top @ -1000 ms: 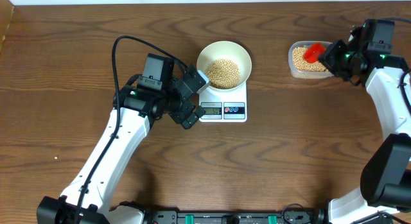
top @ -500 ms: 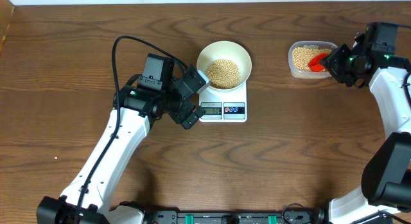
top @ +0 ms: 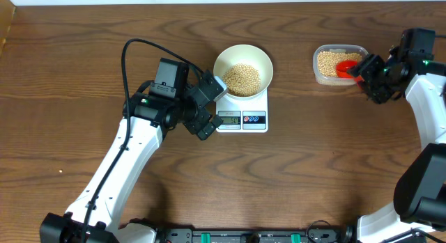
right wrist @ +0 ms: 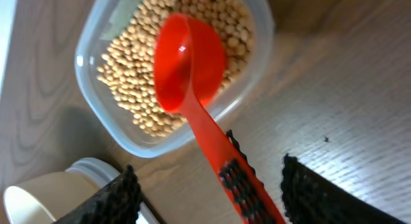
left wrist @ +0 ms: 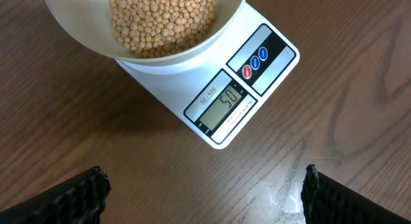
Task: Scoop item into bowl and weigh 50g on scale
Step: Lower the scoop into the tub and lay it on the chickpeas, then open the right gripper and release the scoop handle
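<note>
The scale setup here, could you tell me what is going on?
The white bowl of tan beans sits on the scale, whose display seems to read 50. The left gripper hovers open beside it. The right gripper has its jaws spread around the red scoop's handle, with the scoop head resting on beans in the clear tub, so the weighing looks done.

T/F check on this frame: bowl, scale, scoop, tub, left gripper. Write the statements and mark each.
1. The bowl sits on the scale. True.
2. The red scoop lies in the bowl. False: its head rests on the beans in the clear tub.
3. The left gripper is open and holds nothing. True.
4. The bowl is empty. False: it holds a heap of beans.
</note>
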Controlling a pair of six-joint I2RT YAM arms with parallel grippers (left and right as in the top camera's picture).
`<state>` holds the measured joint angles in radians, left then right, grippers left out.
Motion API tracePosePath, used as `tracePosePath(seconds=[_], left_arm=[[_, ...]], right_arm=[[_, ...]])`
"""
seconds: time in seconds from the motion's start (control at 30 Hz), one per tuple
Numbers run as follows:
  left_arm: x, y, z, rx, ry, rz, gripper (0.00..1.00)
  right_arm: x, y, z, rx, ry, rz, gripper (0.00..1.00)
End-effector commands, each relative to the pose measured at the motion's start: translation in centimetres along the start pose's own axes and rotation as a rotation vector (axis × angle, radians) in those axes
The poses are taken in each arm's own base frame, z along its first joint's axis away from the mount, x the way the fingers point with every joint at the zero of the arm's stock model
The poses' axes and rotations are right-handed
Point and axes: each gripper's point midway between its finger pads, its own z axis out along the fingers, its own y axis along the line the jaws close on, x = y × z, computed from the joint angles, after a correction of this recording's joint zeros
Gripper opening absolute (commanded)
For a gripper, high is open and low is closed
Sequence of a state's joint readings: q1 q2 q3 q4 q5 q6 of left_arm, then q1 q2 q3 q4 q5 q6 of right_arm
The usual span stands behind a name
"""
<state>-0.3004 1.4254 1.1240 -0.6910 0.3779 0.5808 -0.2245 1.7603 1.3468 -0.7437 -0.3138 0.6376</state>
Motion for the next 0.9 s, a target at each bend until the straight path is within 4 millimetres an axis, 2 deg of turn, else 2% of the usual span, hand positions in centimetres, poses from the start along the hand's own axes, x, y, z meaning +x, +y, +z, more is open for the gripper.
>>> tracePosePath(seconds=[0.0,0.03,0.07,0.23,0.5,0.6,0.7,0.8,0.87], left_arm=[[-0.2,0.1,-0.3,-0.011,-0.007,0.013,0.98],[-0.2,0.1,-0.3,-0.01,-0.007,0.013,0.98],[-0.2,0.1,-0.3,-0.011,-0.007,0.013,0.98],[-0.2,0.1,-0.3,-0.011,-0.007,0.013,0.98],[-0.2,0.1,-0.3,-0.01,-0.007,0.013,0.98],[-0.2,0.1,-0.3,-0.011,-0.007,0.013,0.98],[-0.2,0.1,-0.3,-0.011,-0.007,0.013,0.98],[-0.2,0.1,-0.3,-0.011,-0.007,0.013,0.98],[-0.2,0.1,-0.3,-0.01,-0.007,0.013,0.98]], right_arm=[[-0.2,-0.9,-0.1,0.042,-0.008,0.008,0.8],[0.0,-1.1,-0.1,0.05,-0.003,0.011,0.85],[0.3,-1.5,-0.2,0.072,0.008,0.017,0.99],[1.1,-2.8,-0.3,0.135,0.032,0.031,0.99],[0.9,-2.3,-0.9,0.121,0.024,0.023,0.99],[0.3,-1.3,-2.5,0.097,-0.009,-0.011,0.99],[-0.5,0.4,-5.1,0.055,-0.068,-0.072,0.99],[-0.6,2.6,-8.3,-0.02,-0.121,-0.169,0.99],[0.0,4.5,-11.0,-0.096,-0.15,-0.26,0.99]])
